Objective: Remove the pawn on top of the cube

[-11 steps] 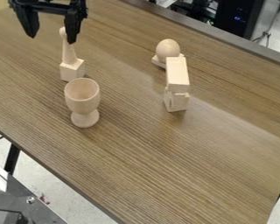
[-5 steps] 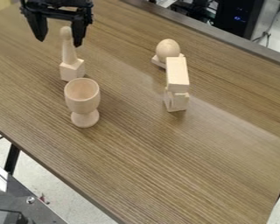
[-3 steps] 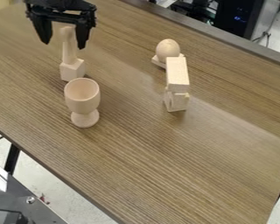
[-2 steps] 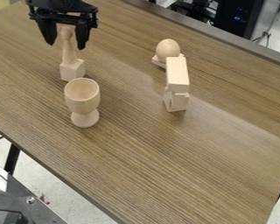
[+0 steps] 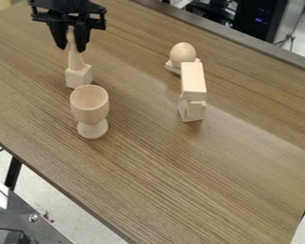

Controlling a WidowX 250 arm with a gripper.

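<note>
In the camera view, the black gripper (image 5: 72,49) hangs over the far left part of the wooden surface (image 5: 180,167), its jaws drawn in around the upper part of the pawn (image 5: 76,59) and, by the look of it, gripping it. The pawn stands upright on top of the cube (image 5: 78,77), its foot on the cube's upper face with no gap to be seen between them. The wooden goblet (image 5: 89,112) stands just in front of the cube, on the camera's side. Well apart, to the right of the picture, are a wooden egg (image 5: 183,52) and, nearer the camera, a stack of blocks (image 5: 193,86); neither seems to matter to this job.

As to progress, the reach and the grasp look done, while the removal itself is not: the pawn has yet to leave the cube. What remains, I judge, is to lift it straight up until its foot is free, carry it aside and set it down. A sideways pull too soon could drag the cube along or tip it towards the goblet.
</note>
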